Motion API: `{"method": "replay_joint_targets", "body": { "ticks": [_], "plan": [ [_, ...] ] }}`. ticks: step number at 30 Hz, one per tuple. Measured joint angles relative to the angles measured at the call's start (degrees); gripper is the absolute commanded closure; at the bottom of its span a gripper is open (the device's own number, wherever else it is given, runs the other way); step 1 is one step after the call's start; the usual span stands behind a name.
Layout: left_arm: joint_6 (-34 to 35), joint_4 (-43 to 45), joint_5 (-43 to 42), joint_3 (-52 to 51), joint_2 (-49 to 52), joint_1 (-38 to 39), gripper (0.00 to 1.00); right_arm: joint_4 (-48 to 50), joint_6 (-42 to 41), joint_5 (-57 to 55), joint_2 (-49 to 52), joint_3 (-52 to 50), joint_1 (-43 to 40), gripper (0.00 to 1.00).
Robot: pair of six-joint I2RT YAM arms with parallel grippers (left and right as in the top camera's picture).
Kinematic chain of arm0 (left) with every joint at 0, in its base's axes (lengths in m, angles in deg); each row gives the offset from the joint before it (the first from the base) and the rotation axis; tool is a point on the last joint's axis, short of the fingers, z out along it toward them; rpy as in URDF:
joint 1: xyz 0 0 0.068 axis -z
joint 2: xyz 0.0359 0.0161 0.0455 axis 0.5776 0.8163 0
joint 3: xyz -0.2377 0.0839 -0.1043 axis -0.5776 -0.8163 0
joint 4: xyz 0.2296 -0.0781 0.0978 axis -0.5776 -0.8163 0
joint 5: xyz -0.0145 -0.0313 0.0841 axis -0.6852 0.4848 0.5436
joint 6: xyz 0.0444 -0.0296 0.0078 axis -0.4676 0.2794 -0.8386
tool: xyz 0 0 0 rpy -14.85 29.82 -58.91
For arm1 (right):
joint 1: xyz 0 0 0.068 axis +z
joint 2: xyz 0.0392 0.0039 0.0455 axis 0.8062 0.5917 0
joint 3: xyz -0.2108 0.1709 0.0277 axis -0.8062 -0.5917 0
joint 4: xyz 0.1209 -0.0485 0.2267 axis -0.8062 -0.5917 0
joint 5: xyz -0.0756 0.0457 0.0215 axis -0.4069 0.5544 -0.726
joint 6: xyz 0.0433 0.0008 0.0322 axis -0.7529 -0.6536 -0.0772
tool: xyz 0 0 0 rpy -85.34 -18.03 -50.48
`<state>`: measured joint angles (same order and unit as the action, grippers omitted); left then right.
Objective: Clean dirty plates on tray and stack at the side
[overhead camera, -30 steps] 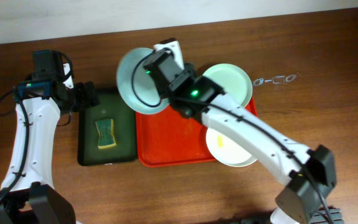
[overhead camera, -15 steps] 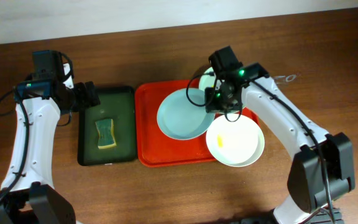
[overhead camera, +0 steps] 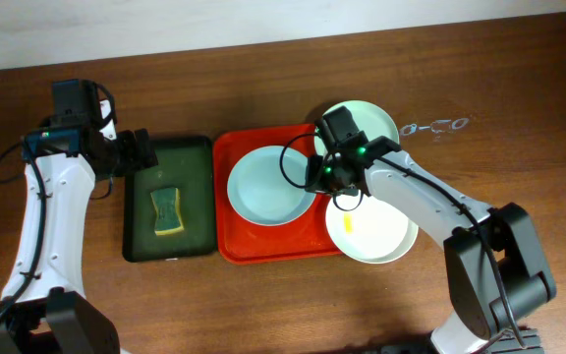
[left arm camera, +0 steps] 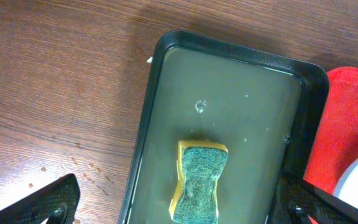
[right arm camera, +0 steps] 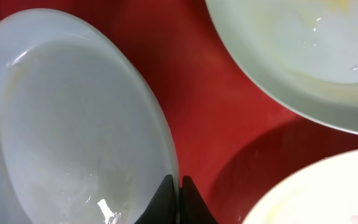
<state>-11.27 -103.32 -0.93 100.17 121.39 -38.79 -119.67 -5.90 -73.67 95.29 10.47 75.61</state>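
Over the 9 o'clock half of the red tray (overhead camera: pixel 263 244), the right gripper (overhead camera: pixel 318 177) is pinched tight on the 3 o'clock rim of the pale blue plate (overhead camera: pixel 266 187). The green-white plate (overhead camera: pixel 369 120) sits at 1 o'clock and the smeared plate (overhead camera: pixel 379 231) at 4 o'clock. The left gripper (overhead camera: pixel 138 149) hangs spread wide and empty above the green tray (left arm camera: pixel 166 93).

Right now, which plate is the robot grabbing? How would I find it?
Look for the red tray in the middle of the table. The blue plate is over its left half, beside the green tray. It is the only plate wholly inside the red tray's rim, and the right gripper pinches its edge.
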Motion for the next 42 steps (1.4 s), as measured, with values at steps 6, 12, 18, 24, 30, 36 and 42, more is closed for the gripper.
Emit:
{"method": "replay_joint_targets", "body": {
  "ticks": [6,12,18,24,30,36,42],
  "plan": [
    [0.0,0.0,0.0,0.0,0.0,0.0,0.01,0.9,-0.4,-0.8,0.0,0.0,1.4,0.96],
    [0.0,0.0,0.0,0.0,0.0,0.0,0.01,1.0,-0.6,-1.0,0.0,0.0,1.2,0.96],
    [0.0,0.0,0.0,0.0,0.0,0.0,0.01,-0.7,-0.1,3.7,-14.5,0.5,-16.9,0.96],
    [0.0,0.0,0.0,0.0,0.0,0.0,0.01,-11.5,3.3,1.8,-15.3,1.0,-49.6,0.96],
    [0.0,0.0,0.0,0.0,0.0,0.0,0.01,-13.2,4.9,-4.4,-4.3,1.0,-56.6,0.96],
    [0.0,0.0,0.0,0.0,0.0,0.0,0.01,-12.5,6.3,-4.9,5.6,0.9,-56.1,0.96],
    [0.0,0.0,0.0,0.0,0.0,0.0,0.01,-14.5,10.1,-5.1,5.8,0.9,-51.6,0.54]
  ]
}}
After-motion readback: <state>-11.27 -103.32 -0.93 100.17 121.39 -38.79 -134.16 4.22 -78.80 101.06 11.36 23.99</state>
